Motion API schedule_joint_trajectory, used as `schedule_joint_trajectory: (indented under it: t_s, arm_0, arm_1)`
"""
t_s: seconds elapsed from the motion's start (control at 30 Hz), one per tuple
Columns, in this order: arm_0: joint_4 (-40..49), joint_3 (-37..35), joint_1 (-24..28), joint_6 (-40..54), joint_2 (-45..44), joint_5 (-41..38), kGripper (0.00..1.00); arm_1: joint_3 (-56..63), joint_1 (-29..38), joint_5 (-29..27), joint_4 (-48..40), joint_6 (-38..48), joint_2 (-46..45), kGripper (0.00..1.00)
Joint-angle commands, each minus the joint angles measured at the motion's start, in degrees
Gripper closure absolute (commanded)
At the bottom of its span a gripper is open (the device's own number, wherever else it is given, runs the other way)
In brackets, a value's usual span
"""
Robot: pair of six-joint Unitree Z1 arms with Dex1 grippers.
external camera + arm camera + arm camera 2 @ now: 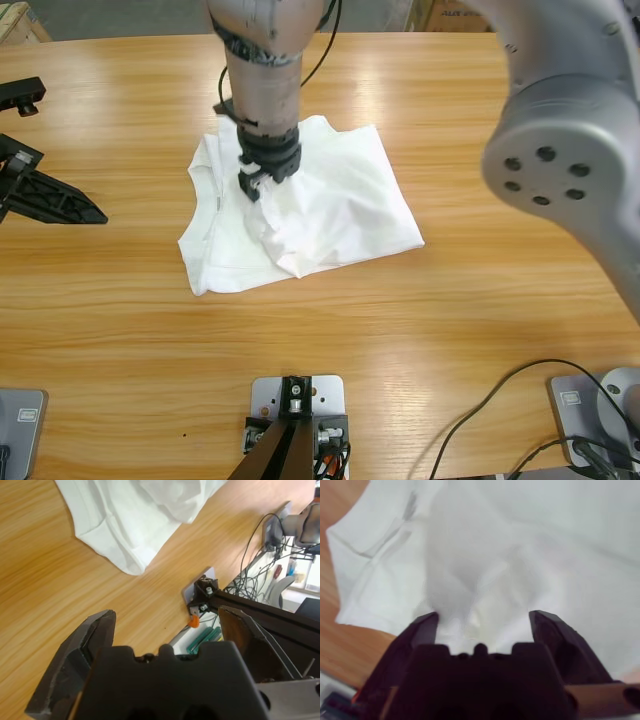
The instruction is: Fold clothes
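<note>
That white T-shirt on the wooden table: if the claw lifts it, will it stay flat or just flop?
The white cotton T-shirt will probably flop: it already lies crumpled in soft folds. It looks thin, so likely light. The right gripper, over its middle, would likely raise a drooping bunch.

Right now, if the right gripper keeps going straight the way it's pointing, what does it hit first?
The white T-shirt. The right gripper has its jaws open, with bunched cloth between them, apparently already touching, though depth is hard to judge.

White tee lying crumpled on the wood table, roughly mid-table. Partly folded, w/ a bunched ridge of fabric near the middle; edges uneven, front-left corner sticking out.
</note>
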Motion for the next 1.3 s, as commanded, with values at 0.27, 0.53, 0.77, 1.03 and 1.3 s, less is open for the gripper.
schedule_joint_trajectory:
  t_s: [0.27,0.53,0.77,1.03,1.3]
  arm_0:
    - [-1.9,2.3,-1.4,-1.5,0.0,2.1,0.202]
    - [-10.7,3.8,-11.4,-10.5,2.8,4.8,0.198]
    - [-14.8,4.6,-13.5,-16.6,8.3,9.6,0.193]
    - [-15.0,-0.4,-14.7,-17.3,17.4,10.4,0.193]
    - [-15.0,-5.6,-14.8,-17.4,23.1,11.4,0.193]
  arm_1:
    - [7.1,-0.7,-1.6,1.5,-4.4,-21.2,0.207]
    - [48.2,-3.6,2.4,-20.6,-2.7,-39.2,0.207]
    - [56.4,-14.8,11.3,-25.1,-3.2,-39.5,0.211]
    - [56.6,-25.1,15.1,-24.3,-9.5,-34.6,0.211]
    - [54.6,-25.3,18.1,-24.5,-11.2,-27.9,0.211]
